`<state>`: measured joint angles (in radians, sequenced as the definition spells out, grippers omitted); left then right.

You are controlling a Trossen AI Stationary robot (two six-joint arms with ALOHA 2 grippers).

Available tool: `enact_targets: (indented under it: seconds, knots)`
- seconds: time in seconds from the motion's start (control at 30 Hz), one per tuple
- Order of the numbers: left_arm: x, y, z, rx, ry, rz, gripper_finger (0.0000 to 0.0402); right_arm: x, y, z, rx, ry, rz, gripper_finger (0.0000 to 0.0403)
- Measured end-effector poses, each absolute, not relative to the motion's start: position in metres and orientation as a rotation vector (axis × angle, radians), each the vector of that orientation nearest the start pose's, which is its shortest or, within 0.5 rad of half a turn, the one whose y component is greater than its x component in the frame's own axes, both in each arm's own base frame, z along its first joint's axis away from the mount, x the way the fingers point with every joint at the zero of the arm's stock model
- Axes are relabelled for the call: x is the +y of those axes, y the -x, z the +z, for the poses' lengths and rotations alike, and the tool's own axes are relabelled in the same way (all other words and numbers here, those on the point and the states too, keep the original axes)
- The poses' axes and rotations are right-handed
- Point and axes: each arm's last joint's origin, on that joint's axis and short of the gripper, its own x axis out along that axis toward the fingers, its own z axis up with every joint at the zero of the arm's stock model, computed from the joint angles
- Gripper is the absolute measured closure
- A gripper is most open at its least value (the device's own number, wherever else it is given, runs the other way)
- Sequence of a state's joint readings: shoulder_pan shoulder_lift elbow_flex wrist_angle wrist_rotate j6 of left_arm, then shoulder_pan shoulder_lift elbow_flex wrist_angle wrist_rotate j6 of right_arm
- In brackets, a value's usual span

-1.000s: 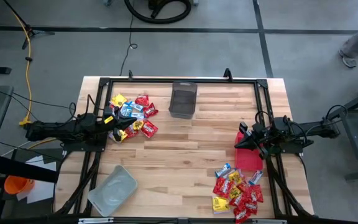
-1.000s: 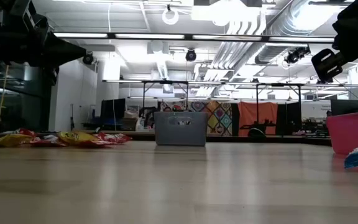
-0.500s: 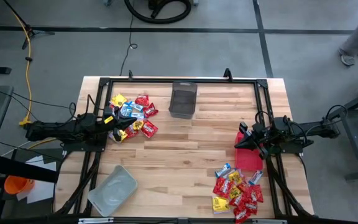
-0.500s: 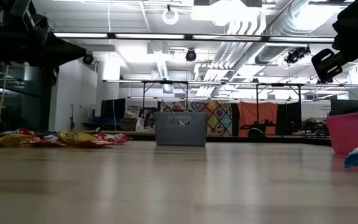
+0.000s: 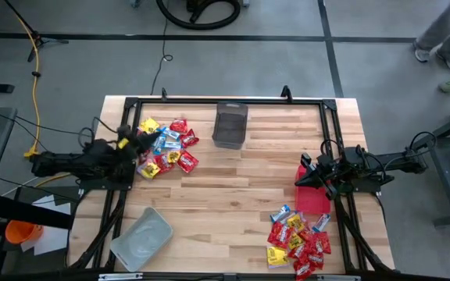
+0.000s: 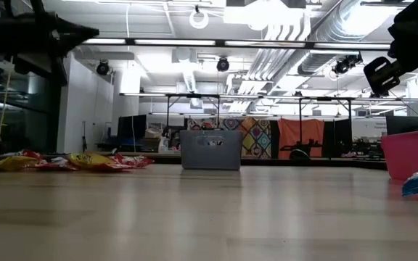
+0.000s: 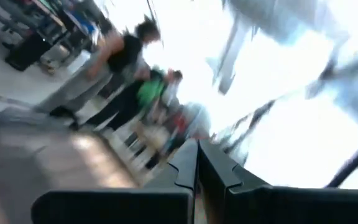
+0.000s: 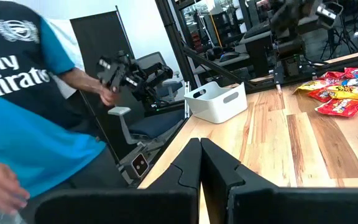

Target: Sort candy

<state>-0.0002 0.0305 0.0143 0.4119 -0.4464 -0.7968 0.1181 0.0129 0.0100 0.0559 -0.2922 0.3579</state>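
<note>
text: "Fly" and "mirat…" (cut off) | on: person's blue shirt point(image 8: 23, 93)

Candy point(image 5: 166, 148) lies in two flat heaps, red, yellow and blue-white packets, at opposite table corners

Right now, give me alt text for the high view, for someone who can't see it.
Wooden table from above: candy piled far left beside the left gripper, more candy near right below a red bin at the right gripper. Dark plastic bin at back, grey bin front left.
</note>
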Motion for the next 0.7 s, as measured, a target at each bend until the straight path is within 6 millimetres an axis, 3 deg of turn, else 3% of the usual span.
enact_targets:
  seconds: [0.17, 0.27, 0.4, 0.53, 0.7]
  knots:
    - [0.010, -0.088, 0.245, -0.635, 0.816, 0.176, 0.0401, 0.020, -0.095, 0.171, 0.021, -0.348, 0.415, 0.0402]
    - [0.010, -0.099, 0.273, -0.455, 0.709, 0.266, 0.0394, 0.020, -0.095, 0.171, 0.021, -0.348, 0.416, 0.0402]
    - [0.012, -0.106, 0.304, -0.082, 0.619, 0.426, 0.0357, 0.020, -0.095, 0.171, 0.021, -0.348, 0.416, 0.0402]
    - [0.018, -0.110, 0.299, 0.351, 0.608, 0.649, 0.0301, 0.020, -0.095, 0.171, 0.021, -0.348, 0.415, 0.0402]
    - [0.030, -0.123, 0.254, 0.702, 0.726, 0.883, 0.0232, 0.020, -0.095, 0.171, 0.021, -0.348, 0.415, 0.0402]
